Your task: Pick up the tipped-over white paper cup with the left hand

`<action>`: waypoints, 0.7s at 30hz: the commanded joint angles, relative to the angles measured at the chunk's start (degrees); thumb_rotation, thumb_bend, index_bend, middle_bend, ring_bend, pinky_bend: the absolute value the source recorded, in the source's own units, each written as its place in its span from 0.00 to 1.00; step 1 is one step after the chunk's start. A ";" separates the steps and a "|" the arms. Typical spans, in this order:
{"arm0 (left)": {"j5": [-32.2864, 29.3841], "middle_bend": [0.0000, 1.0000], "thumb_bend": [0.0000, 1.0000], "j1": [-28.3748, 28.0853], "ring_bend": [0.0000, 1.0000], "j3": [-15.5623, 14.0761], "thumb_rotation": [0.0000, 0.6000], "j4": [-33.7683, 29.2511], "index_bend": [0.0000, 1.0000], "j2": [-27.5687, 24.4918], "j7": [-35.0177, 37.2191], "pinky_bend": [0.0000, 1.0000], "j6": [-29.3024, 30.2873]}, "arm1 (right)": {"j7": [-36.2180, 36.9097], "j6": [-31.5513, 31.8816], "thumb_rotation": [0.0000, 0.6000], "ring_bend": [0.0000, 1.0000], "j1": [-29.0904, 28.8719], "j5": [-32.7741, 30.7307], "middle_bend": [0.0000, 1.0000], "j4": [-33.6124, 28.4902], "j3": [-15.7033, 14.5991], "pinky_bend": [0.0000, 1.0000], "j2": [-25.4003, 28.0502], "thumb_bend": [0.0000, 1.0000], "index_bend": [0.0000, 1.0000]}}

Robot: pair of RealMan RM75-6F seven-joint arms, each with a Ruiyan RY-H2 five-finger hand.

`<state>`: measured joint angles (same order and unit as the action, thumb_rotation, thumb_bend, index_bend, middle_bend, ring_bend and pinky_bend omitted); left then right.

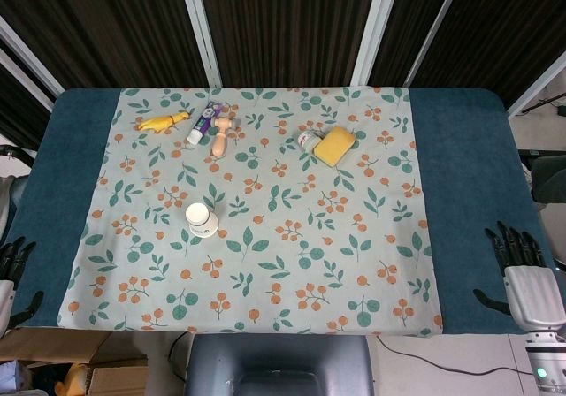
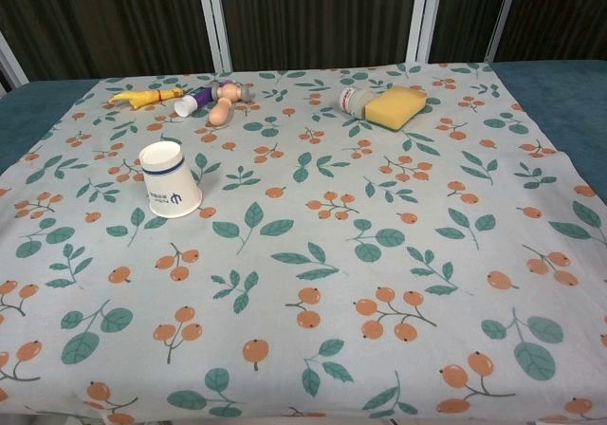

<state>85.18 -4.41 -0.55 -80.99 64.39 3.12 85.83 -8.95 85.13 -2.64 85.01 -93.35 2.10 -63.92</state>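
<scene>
The white paper cup [image 1: 202,219] stands upside down on the floral cloth, left of centre; the chest view shows the cup [image 2: 171,178] with a blue band and blue logo, its mouth turned down. My left hand [image 1: 12,270] hangs off the table's near left corner, well left of the cup, fingers apart and holding nothing. At the near right edge my right hand [image 1: 525,270] also holds nothing, its fingers spread. Neither hand shows in the chest view.
Along the far side lie a yellow rubber chicken [image 1: 162,122], a toothpaste tube [image 1: 205,122], a peach-coloured toy [image 1: 220,136], a small white jar [image 1: 309,140] and a yellow sponge [image 1: 334,145]. The floral cloth [image 1: 292,263] covers the blue table [image 1: 460,175].
</scene>
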 commanded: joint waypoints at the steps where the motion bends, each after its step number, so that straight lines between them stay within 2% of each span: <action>1: 0.02 0.00 0.36 -0.07 0.00 0.13 1.00 0.08 0.00 0.14 -0.21 0.00 -0.26 | 0.01 -0.69 1.00 0.00 -0.01 -0.75 0.00 -0.03 0.01 0.00 0.10 0.29 0.00; 14: 0.54 0.00 0.35 -1.11 0.00 1.03 1.00 -1.69 0.00 -1.03 -1.61 0.00 -1.65 | 1.74 0.06 1.00 0.00 0.16 -0.20 0.00 1.10 0.42 0.00 -0.04 0.29 0.00; 21: 2.95 0.00 0.35 -5.00 0.00 2.91 1.00 -6.84 0.00 -3.07 -5.29 0.00 -3.58 | 0.48 -0.64 1.00 0.00 -0.45 0.24 0.00 0.52 0.49 0.00 0.10 0.29 0.00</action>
<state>86.99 -7.98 1.72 -86.24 62.01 -0.71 83.09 -8.20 84.64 -2.94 85.09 -92.76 2.61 -63.86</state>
